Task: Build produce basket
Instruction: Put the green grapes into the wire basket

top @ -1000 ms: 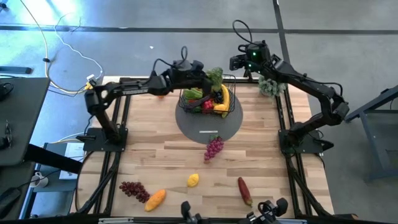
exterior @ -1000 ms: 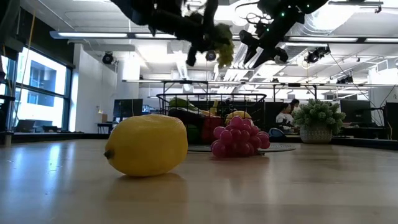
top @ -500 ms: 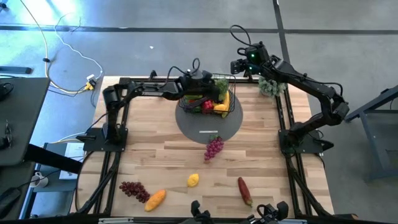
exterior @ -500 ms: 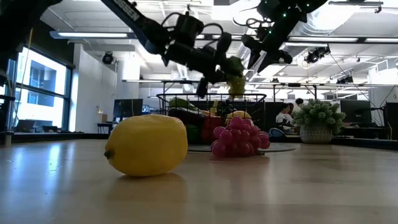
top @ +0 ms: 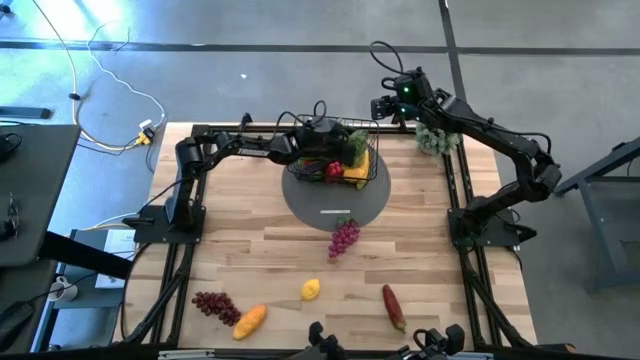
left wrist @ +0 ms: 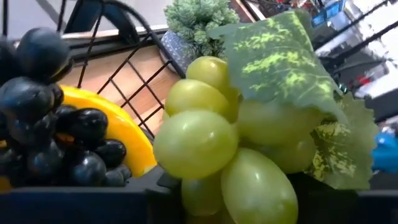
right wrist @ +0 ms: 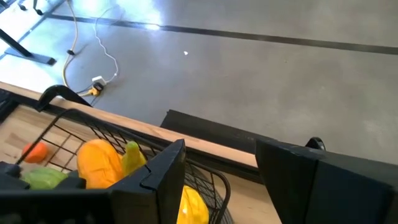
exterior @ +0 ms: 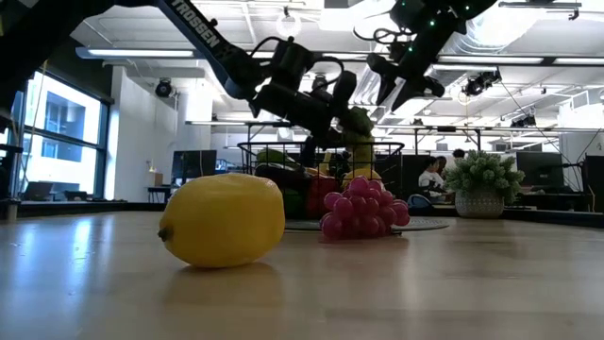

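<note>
On the wooden tabletop (top: 240,250), we see the left claw (top: 345,146) releasing a green grape bunch (left wrist: 236,137) into the black wire-mesh basket (top: 372,172); the right claw (top: 385,103), spread, waits behind the basket.

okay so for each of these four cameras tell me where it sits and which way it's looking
High: above the table, straight down; both arms, basket.
Low: table height, level across; lemon near, arms overhead.
Left wrist: on the left arm, facing green grapes in the basket.
Right wrist: on the right arm, facing the floor past open fingers.
All four share the basket.
</note>
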Motion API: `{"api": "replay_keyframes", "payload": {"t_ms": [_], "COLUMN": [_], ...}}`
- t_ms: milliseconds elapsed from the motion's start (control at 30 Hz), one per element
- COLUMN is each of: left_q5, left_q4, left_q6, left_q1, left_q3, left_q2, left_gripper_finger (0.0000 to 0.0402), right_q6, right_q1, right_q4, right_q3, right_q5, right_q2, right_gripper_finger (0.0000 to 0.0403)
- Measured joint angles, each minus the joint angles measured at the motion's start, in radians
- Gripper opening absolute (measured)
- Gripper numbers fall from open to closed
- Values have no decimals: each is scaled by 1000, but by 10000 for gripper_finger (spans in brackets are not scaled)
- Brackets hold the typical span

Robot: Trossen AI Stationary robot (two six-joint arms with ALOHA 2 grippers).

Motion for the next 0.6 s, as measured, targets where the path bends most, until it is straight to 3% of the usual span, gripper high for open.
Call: {"api": "replay_keyframes", "payload": {"t_ms": [500, 600], "left_q5": [69, 96], "left_q4": [-5, -81], "left_q6": [44, 43], "left_q1": [10, 13], "left_q3": [2, 52], "left_q2": [-3, -3], "left_gripper_finger": [212, 223], "right_q6": [19, 19], "right_q1": [0, 0], "right_q4": [-57, -58], "right_q3": [0, 0], "right_q5": [0, -5], "right_q2": [1, 1], "right_gripper_finger": [177, 177]}}
